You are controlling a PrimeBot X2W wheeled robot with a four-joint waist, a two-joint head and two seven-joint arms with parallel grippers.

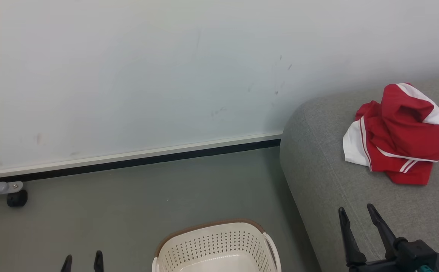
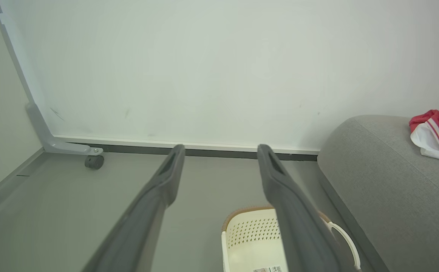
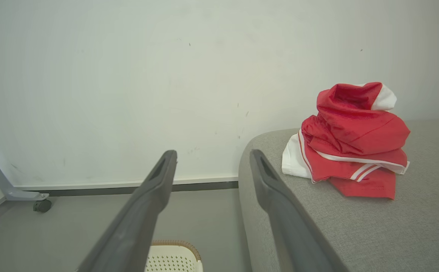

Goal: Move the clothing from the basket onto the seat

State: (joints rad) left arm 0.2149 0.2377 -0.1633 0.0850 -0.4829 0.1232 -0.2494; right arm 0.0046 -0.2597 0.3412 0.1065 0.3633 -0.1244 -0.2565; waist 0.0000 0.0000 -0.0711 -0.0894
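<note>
Red clothing (image 1: pixel 397 138) heaped on grey seat (image 1: pixel 325 181), basket (image 1: pixel 215 245) beside.

Grey seat (image 1: pixel 317 181): its left edge is under my right gripper (image 1: pixel 355 208). Clothing (image 1: pixel 397 136) lies on the cushion in one bunched red-and-white heap, ahead of that gripper and a bit to its right, well apart from the fingertips. Grey-green floor (image 1: pixel 147 196) runs from the seat's side out to the wall. Basket (image 1: pixel 215 241) stands on the floor between my two grippers, near the seat's side, right of my left gripper (image 1: pixel 83 255). Black caster (image 1: pixel 17 198) is on the floor ahead-left of the left gripper, by the wall.
</note>
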